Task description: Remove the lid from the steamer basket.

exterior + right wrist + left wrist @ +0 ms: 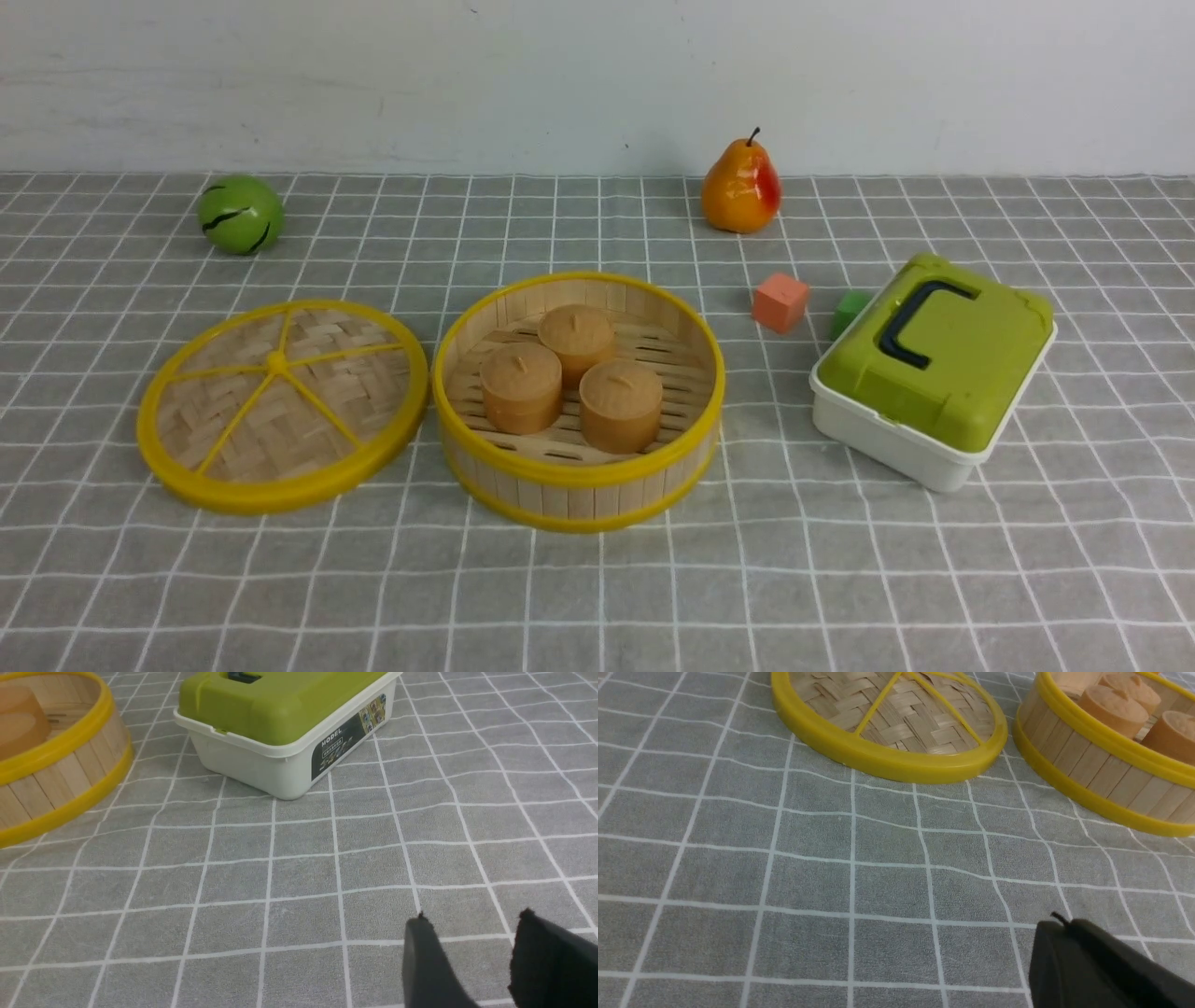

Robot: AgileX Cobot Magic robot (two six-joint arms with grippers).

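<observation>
Two grippers are showing only in the wrist views, each low at the lower right of its frame. The left gripper (1064,933) is closed tight, holding nothing and hanging just over the grey checked cloth on the desk (808,882). The right gripper (472,942) is standing with a gap between its two dark fingers, also empty and over bare cloth.

Past the left gripper, the lid (283,404) is lying flat on the desk at the left middle of the front frame, just beside the steamer basket (579,485) and almost touching it. The basket is sitting open in the middle, with three tan buns (571,378) inside. I think the lid is lying there because the job is already done, and the left arm is pulling clear so nothing gets bumped.

The white box with a green lid (934,369) is sitting at the right, well apart from the basket.
</observation>
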